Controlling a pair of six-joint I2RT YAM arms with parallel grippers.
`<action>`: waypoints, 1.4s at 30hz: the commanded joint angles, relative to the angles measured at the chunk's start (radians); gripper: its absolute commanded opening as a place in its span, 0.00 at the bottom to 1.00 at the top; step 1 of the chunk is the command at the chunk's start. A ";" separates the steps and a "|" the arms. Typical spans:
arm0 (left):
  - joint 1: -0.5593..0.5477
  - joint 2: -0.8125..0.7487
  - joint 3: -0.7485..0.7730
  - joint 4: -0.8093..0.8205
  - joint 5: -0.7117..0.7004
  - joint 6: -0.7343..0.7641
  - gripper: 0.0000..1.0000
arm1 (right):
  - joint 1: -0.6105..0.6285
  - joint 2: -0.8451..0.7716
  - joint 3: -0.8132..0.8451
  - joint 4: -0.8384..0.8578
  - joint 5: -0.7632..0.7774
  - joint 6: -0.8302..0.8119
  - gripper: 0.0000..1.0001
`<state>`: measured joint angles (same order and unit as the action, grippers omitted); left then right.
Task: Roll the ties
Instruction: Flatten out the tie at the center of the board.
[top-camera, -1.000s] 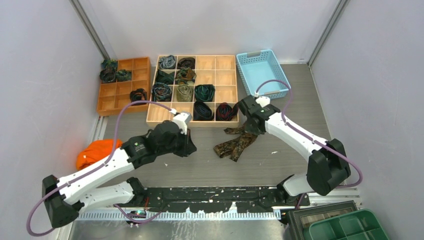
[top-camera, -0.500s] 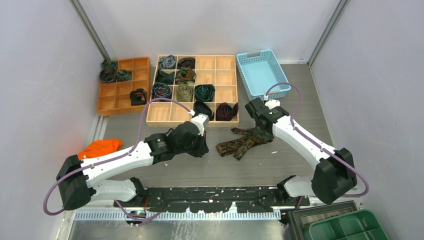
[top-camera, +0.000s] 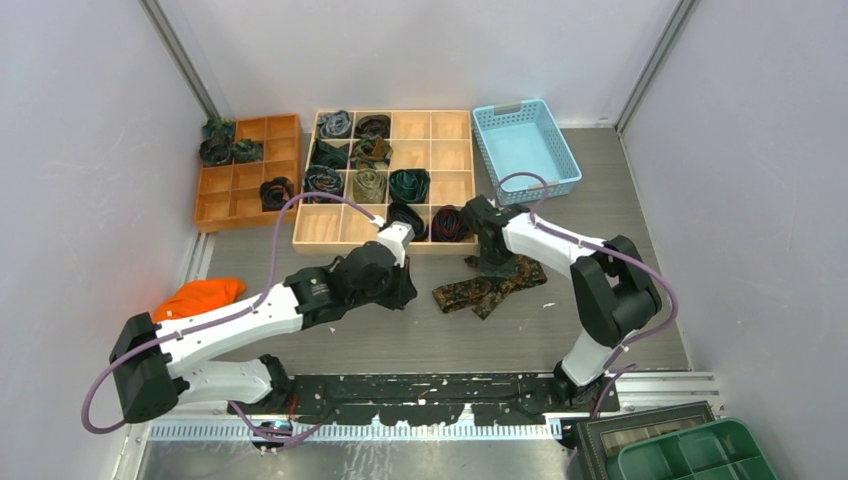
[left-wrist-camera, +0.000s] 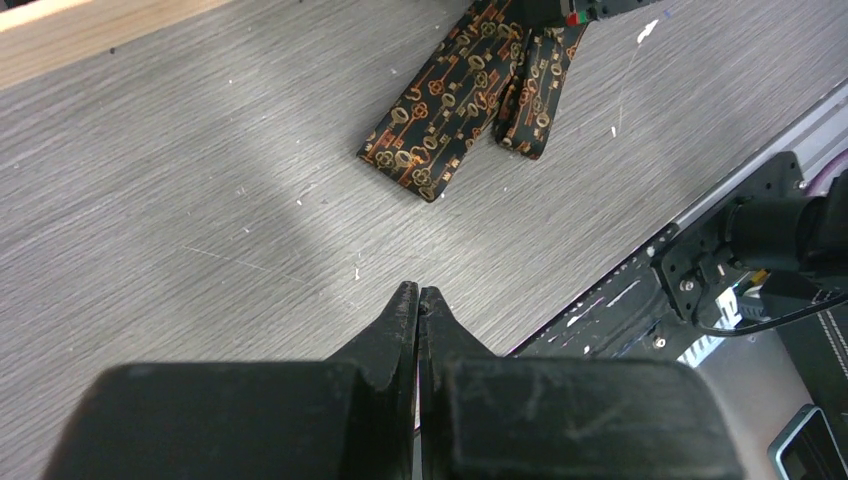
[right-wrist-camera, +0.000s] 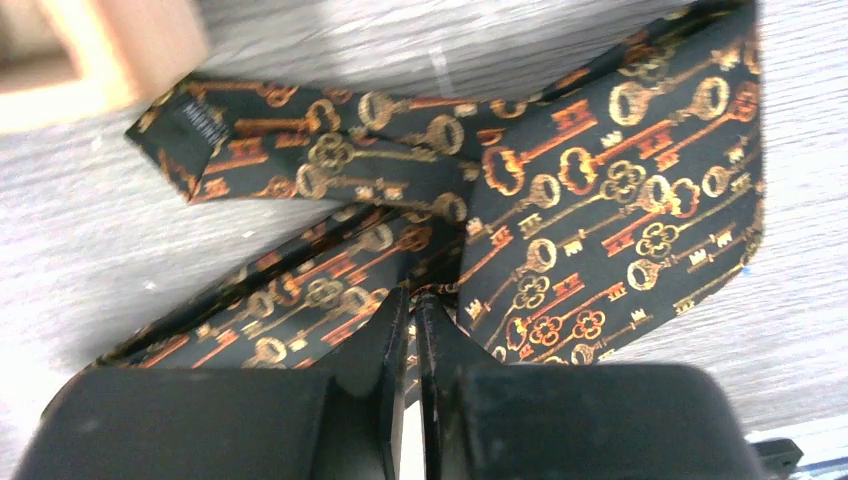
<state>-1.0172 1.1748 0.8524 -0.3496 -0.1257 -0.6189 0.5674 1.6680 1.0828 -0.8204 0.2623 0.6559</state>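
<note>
You had a grey wood-grain table (top-camera: 450, 335) boxed in by plain pale walls (top-camera: 80, 150). At its far side stood an orange grid tray (top-camera: 222, 205), a pale wooden grid tray (top-camera: 390, 112) and a light blue plastic basket (top-camera: 525, 150). Rolled ties (top-camera: 369, 185) sat in compartments of both grid trays. A bright orange cloth lump (top-camera: 195, 297) lay by the left wall.

The dark tie with the gold and orange key pattern (top-camera: 490, 290) lay folded flat on the table, just in front of the wooden tray's right corner.

Only your left wrist view showed the left gripper (left-wrist-camera: 418, 300) with its fingers pressed together on nothing, above bare table and well short of the tie's folded ends. It also showed the black rail (left-wrist-camera: 620, 290) at the near edge.

Only your right wrist view showed the right gripper (right-wrist-camera: 412, 300), fingers closed tight and down on the tie's overlapping layers. You could not tell whether any cloth was nipped.
</note>
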 joint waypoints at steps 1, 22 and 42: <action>-0.004 -0.062 0.008 0.025 -0.037 0.011 0.00 | -0.088 -0.031 0.048 -0.034 0.065 -0.031 0.13; -0.003 -0.137 -0.001 -0.054 -0.136 0.036 0.00 | -0.265 -0.277 0.038 -0.100 -0.040 -0.109 0.46; -0.004 -0.299 0.021 -0.184 -0.229 0.047 0.00 | 0.081 -0.280 -0.212 -0.058 -0.037 0.133 0.48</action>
<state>-1.0172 0.9112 0.8688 -0.5407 -0.3317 -0.5678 0.6453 1.3468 0.8703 -0.9112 0.1768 0.7574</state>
